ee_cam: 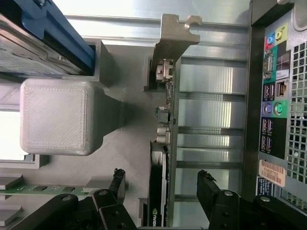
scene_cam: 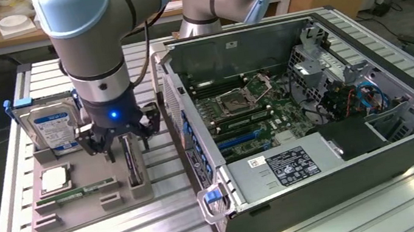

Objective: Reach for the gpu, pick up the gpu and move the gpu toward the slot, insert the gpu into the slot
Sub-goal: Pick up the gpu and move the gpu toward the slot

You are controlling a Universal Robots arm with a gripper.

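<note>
Dark gpu (ee_cam: pixel 157 196) with silvery edge, grey tray (scene_cam: pixel 82 213), blue-labelled hard drive (scene_cam: pixel 53 128), black gripper (ee_cam: pixel 160 176).

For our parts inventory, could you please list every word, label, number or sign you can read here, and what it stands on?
No text reads with certainty.
Blue label on the hard drive: print too small.
Black power supply label: print too small.
Orange case sticker: characters blurred.
Pale logo on the gpu: not legible.
</note>
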